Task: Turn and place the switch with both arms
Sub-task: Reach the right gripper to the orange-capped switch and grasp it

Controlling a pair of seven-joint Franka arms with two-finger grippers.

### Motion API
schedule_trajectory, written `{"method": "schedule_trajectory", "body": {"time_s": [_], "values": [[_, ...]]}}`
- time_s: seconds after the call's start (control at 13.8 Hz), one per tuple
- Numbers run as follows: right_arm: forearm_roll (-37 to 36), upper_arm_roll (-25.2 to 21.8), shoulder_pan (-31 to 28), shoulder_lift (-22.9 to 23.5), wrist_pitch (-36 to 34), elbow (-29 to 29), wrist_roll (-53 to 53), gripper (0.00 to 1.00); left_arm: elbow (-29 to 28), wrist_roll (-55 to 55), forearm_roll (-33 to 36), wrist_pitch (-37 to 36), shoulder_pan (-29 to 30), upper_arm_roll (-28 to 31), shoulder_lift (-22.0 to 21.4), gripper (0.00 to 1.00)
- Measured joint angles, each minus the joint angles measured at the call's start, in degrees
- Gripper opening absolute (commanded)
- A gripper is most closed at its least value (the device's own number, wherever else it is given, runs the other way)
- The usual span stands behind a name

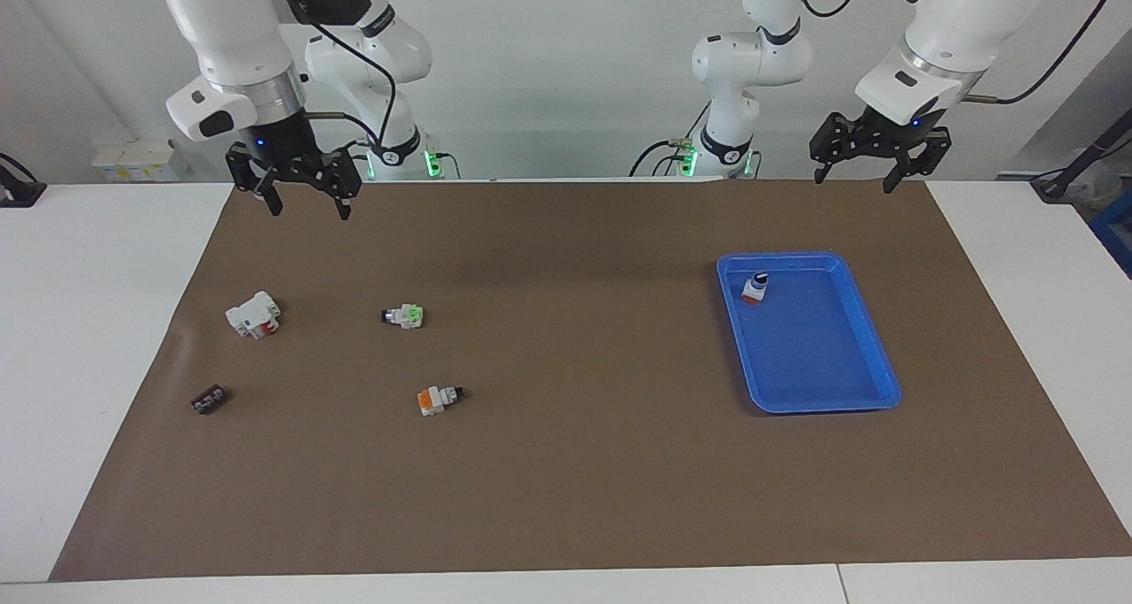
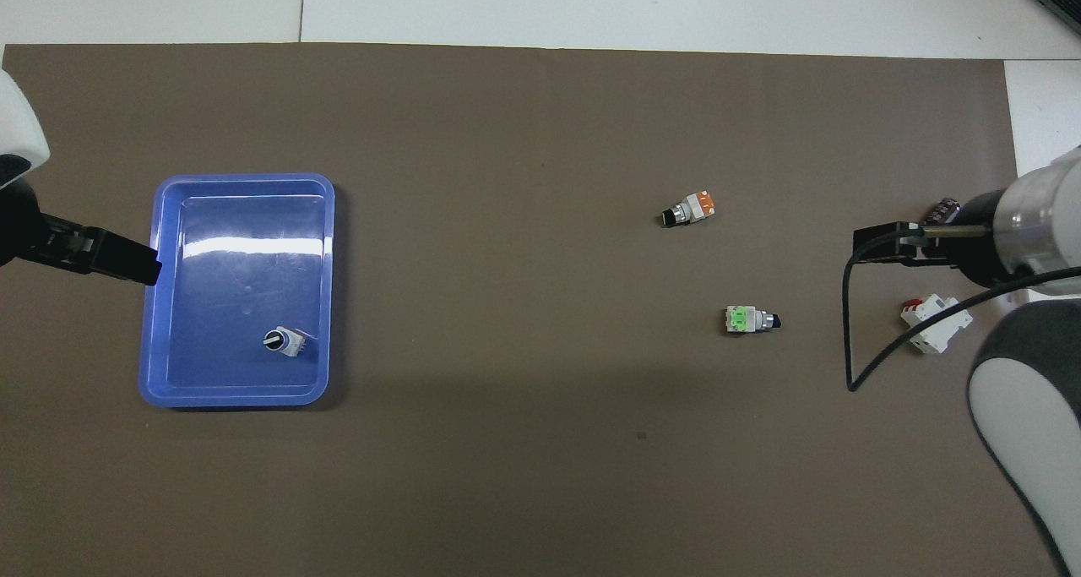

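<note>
The switch (image 1: 438, 399) (image 2: 691, 209) is white with an orange end and a black knob. It lies on its side on the brown mat, toward the right arm's end. My right gripper (image 1: 309, 211) is open and empty, up in the air over the right arm's end of the mat, well apart from the switch. My left gripper (image 1: 852, 183) is open and empty. It hangs high over the mat's edge at the left arm's end, and that arm waits.
A blue tray (image 1: 822, 404) (image 2: 152, 307) holds a red-based switch (image 1: 755, 287) (image 2: 283, 340). A white switch with a green part (image 1: 404, 316) (image 2: 750, 319), a white block with red (image 1: 253, 314) (image 2: 933, 323) and a small dark part (image 1: 208, 399) (image 2: 942, 211) lie near the orange switch.
</note>
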Motion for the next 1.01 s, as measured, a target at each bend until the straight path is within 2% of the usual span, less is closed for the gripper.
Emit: {"method": "schedule_trajectory", "body": {"time_s": [0.43,0.65,1.01], "values": [[0.08,0.07,1.35,1.38,13.54,-7.74,0.04,1.00,-1.06,0.00,0.00,-0.24,0.00,0.00,-0.44,1.00],[0.18,0.06,3.26,7.41,22.90,-8.88,8.59,1.00,-1.61,0.00,0.00,-0.24,0.01,0.02,-0.84,1.00],[1.41,0.09,5.36,19.64,36.78,-7.65,33.25,1.00,-1.80,0.00,0.00,-0.30,0.01,0.02,-0.97,1.00]]}}
